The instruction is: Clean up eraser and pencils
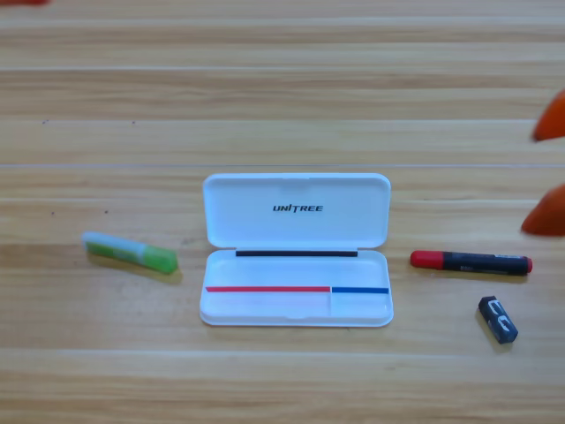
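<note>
Table (282, 79) of pale wood planks carried everything. Next in size, the white case (297, 250) lay open at the middle, lid hinged back. The right gripper (549, 173) showed only two orange tips at the right edge, set apart with a clear gap. The black pencil (471, 262) lay flat just right of the case, red end toward it. The green pencil (130, 252) lay well left of the case. The eraser (498, 319) sat below the black pencil's far end. A red sliver in the top left corner was all of the left gripper (22, 2); whether it was spread or closed I cannot tell.
</note>
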Robot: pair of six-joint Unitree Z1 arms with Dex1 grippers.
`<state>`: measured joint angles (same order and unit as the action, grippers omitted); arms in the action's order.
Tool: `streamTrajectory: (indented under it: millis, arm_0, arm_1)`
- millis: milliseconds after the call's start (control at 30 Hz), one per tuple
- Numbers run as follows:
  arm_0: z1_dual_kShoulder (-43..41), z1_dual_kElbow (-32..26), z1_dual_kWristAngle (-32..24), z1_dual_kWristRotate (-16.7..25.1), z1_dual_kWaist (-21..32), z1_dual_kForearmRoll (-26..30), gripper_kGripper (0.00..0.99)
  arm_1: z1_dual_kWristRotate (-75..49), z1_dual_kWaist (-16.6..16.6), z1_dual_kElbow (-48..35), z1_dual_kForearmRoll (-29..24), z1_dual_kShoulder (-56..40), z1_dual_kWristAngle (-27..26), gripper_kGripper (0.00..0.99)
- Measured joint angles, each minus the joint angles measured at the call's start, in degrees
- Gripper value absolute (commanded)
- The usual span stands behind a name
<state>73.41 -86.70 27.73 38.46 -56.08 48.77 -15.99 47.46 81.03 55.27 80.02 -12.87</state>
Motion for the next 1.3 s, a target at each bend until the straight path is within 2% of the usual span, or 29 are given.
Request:
streamTrajectory:
  millis: [133, 233, 467, 700, 800, 900, 1067, 1167, 1300]
  arm_0:
    - [1.0, -0.1, 1.6, 7.1, 3.7, -0.6, 0.989]
    - [2.5, -0.1, 1.8, 9.8, 6.2, -0.7, 0.989]
    - [7.2, -0.5, 0.0, 10.7, 12.6, -5.1, 0.957]
    - [14.0, -2.5, -2.2, 12.5, 19.8, -5.9, 0.92]
    - [18.1, -2.5, -4.7, 16.2, 23.0, -5.9, 0.92]
    - [21.4, -2.4, -9.9, 19.6, 26.0, -5.7, 0.922]
    - [23.3, -2.2, -19.0, 26.3, 30.3, -0.6, 0.925]
    - [23.4, -1.0, -21.3, 29.3, 31.7, 1.6, 0.925]
    - [23.8, 3.7, -23.1, 33.0, 32.1, 1.9, 0.923]
  arm_1:
    - [7.1, -3.3, -0.2, 0.3, 0.2, 9.0, 0.983]
    - [12.0, -5.0, -1.0, 0.4, 1.7, 12.8, 0.985]
    - [18.8, -7.2, -7.9, 0.4, 8.1, 13.0, 0.989]
    - [25.7, -7.4, -13.3, -7.2, 14.9, 13.0, 0.95]
    - [27.1, -7.4, -14.7, -11.0, 18.3, 13.0, 0.928]
    - [27.3, -7.4, -15.5, -12.9, 21.4, 13.0, 0.922]
    - [27.9, -7.4, -15.6, -15.3, 25.2, 12.7, 0.862]
    - [27.9, -7.4, -15.6, -15.6, 26.9, 12.3, 0.862]
    - [27.9, -7.4, -15.6, -15.9, 28.9, 12.2, 0.861]
